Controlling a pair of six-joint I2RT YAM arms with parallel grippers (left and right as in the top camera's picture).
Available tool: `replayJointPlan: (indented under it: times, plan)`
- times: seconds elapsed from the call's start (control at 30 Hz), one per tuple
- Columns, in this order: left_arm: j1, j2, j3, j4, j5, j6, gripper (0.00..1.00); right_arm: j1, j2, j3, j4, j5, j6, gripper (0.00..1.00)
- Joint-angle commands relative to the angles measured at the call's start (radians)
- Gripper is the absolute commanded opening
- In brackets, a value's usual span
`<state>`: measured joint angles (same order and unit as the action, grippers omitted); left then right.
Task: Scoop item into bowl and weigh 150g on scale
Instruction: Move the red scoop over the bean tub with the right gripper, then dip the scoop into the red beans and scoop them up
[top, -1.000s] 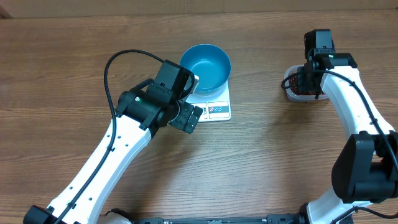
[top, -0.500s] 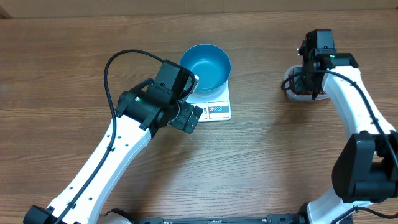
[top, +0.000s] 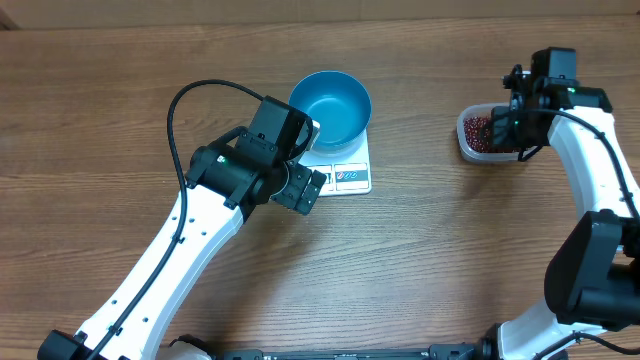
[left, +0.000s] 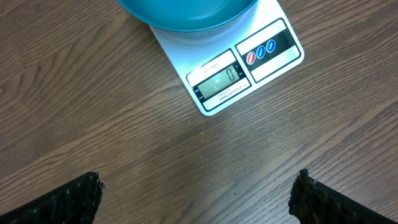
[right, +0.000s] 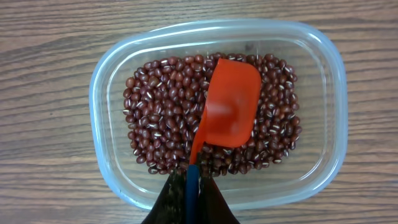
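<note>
1. The right gripper is clamped on the thin handle of an orange-red scoop, its dark fingers pinched together at the near edge of a clear plastic tub.
2. The beans – small, dark red-brown – lie in a loose layer across the tub's floor, just beyond and below the fingertips. The scoop's head rests over the right-hand part of the heap, and its handle slants back to the grip.
3. From overhead, the tub sits on the wooden table at the right side, well apart from the scale, with the right gripper at its outer edge.
4. The blue bowl stands on the white scale, covering the far part of its platform; the display and button panel show at the near edge, and the display reads zero.
5. The left gripper is spread wide and holds nothing – it hangs above bare table just short of the scale's display edge, touching neither scale nor bowl
</note>
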<state>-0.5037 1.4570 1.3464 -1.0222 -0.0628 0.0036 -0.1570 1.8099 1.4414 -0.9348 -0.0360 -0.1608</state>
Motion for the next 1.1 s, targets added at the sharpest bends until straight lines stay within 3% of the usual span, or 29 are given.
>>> replayJointPlan:
  times: [0.0, 1.07]
  plan:
    - [0.0, -0.012, -0.005, 0.002, 0.011, 0.016, 1.0, -0.029, 0.017, 0.018, -0.021, -0.107, -0.006, 0.04]
    - [0.0, -0.012, -0.005, 0.002, 0.011, 0.016, 1.0, -0.065, 0.025, 0.005, -0.044, -0.237, -0.016, 0.04]
